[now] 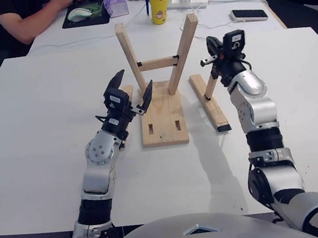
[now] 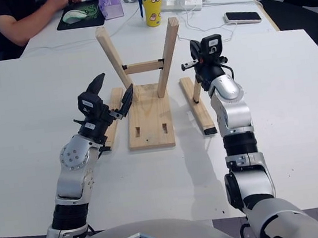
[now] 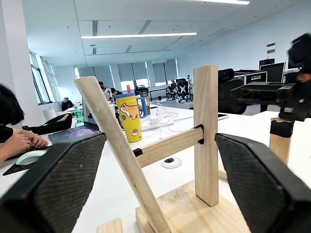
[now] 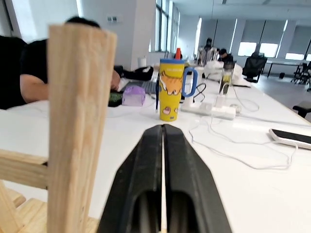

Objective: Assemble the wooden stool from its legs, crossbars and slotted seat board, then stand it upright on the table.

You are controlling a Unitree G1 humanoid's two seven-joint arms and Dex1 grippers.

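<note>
Fitting the second leg pair: one pair is seated, the near slots are bare.
Eye views: the seat board [image 1: 162, 124] lies flat mid-table, with two legs joined by a crossbar [image 1: 158, 63] standing in its far slots. A loose leg [image 1: 211, 109] lies just right of it; the next move likely calls for bringing it to the near slots. Left wrist view: the left gripper [image 3: 160, 191] is spread, facing the standing pair. Right wrist view: the right gripper [image 4: 163, 145] has its fingers pressed together, pinching nothing visible. The yellow cup [image 4: 171, 94] bears a cartoon, and the stool parts show no writing.
</note>
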